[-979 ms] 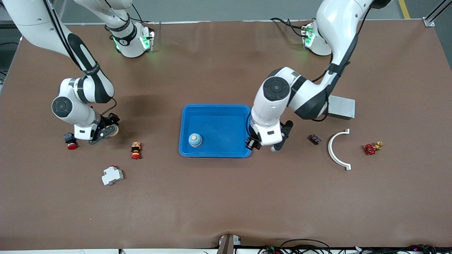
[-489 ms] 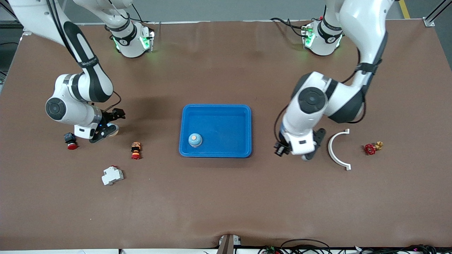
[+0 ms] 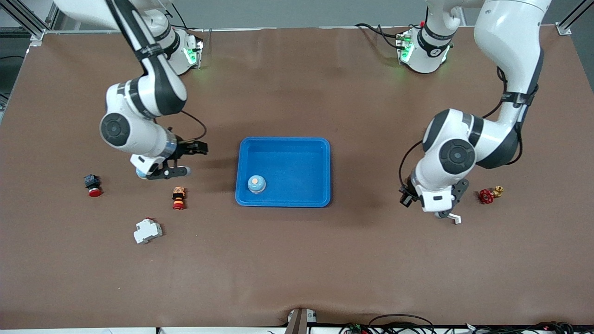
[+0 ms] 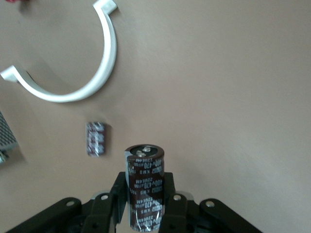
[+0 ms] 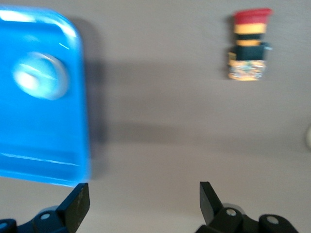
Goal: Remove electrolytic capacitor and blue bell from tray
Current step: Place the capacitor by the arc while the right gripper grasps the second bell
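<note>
The bell (image 3: pixel 256 183), pale blue with an orange knob, stands in the blue tray (image 3: pixel 284 147); it also shows in the right wrist view (image 5: pixel 39 76). My left gripper (image 3: pixel 440 211) hangs over the white curved bracket, toward the left arm's end of the table. It is shut on a dark brown capacitor (image 4: pixel 145 174), held upright between the fingers (image 4: pixel 145 194). A second, smaller capacitor (image 4: pixel 95 139) lies on the table beside the bracket (image 4: pixel 92 77). My right gripper (image 3: pixel 184 160) is open and empty over bare table beside the tray (image 5: pixel 43 126).
A red and orange push button (image 3: pixel 178 197) lies near the right gripper, also in the right wrist view (image 5: pixel 249 43). A red-capped black button (image 3: pixel 92 185), a white breaker (image 3: pixel 147 230), a red valve handle (image 3: pixel 486 196) and a grey box (image 4: pixel 6 141) lie around.
My left arm swung from the tray's edge toward its own end of the table, now covering the bracket. My right arm moved from beside the red-capped button toward the tray.
</note>
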`<state>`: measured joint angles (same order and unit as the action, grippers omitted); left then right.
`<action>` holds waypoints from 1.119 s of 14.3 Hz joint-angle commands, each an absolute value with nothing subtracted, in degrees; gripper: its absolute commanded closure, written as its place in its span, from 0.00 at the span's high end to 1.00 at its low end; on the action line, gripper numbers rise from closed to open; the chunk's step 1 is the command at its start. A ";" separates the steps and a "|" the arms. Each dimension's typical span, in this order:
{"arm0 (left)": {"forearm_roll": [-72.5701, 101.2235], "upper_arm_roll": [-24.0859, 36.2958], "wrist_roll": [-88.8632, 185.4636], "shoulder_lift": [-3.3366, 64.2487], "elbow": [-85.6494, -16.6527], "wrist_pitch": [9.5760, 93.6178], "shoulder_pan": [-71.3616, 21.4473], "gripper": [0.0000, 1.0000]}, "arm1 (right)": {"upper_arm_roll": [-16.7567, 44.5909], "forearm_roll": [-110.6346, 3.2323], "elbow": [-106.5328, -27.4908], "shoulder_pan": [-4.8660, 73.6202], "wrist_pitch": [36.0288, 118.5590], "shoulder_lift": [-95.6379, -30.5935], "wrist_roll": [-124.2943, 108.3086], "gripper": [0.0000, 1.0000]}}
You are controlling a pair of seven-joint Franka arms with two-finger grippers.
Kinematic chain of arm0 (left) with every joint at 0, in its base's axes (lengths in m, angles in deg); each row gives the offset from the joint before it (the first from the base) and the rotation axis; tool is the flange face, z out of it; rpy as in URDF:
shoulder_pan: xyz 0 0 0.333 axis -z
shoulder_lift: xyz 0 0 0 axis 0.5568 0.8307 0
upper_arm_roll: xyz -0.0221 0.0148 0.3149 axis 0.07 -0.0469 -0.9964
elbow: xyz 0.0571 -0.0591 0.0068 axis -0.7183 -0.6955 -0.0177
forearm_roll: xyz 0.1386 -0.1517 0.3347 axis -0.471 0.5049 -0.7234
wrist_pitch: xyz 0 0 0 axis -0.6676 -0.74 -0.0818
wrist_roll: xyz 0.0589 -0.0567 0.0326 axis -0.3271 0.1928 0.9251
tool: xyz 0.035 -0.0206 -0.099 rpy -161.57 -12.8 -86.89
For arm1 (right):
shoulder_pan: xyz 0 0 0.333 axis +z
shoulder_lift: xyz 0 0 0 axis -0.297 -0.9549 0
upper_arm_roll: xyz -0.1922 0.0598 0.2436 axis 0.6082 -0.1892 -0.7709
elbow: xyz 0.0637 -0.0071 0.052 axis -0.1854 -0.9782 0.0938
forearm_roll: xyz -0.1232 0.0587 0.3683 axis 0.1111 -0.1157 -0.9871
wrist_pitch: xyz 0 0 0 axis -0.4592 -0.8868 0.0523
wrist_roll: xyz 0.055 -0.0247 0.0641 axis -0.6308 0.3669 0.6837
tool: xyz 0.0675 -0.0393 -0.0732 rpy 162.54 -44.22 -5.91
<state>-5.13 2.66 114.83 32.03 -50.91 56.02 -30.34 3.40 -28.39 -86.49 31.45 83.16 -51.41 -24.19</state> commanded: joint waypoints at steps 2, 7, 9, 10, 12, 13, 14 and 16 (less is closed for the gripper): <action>-6.09 2.99 111.03 31.29 -52.34 55.46 -32.95 0.00 | 4.07 -30.30 -76.65 39.49 83.75 -56.94 -39.70 1.00; -6.62 2.98 105.49 31.38 -52.25 54.76 -37.16 0.00 | 4.16 -29.16 -65.57 44.08 86.30 -67.41 -43.88 1.00; -6.71 2.72 103.91 32.43 -52.16 55.19 -37.96 0.00 | 4.16 -24.97 -61.79 44.78 86.30 -71.09 -43.44 1.00; -6.79 2.63 103.29 32.95 -52.25 55.46 -39.01 0.00 | 4.16 -20.76 -60.20 45.31 86.30 -73.12 -43.35 1.00; -6.79 2.63 102.06 33.75 -52.25 55.98 -40.07 0.00 | 4.07 -14.68 -59.05 45.40 86.22 -75.59 -43.17 1.00; -6.79 2.63 101.53 34.53 -52.25 56.33 -41.38 0.00 | 4.07 -14.14 -58.87 45.75 86.30 -75.95 -42.21 1.00; -6.79 2.63 100.92 34.98 -52.34 57.30 -42.78 0.00 | 4.07 -14.22 -58.26 45.76 86.30 -76.56 -40.38 1.00; -6.79 2.63 99.95 35.68 -52.77 58.09 -43.85 0.00 | 3.99 -14.57 -57.64 45.76 86.30 -77.44 -39.57 1.00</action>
<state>-5.25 2.34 100.89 35.31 -52.29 56.94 -42.58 3.64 -15.50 -60.18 45.19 87.37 -76.10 -40.70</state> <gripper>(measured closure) 0.665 0.000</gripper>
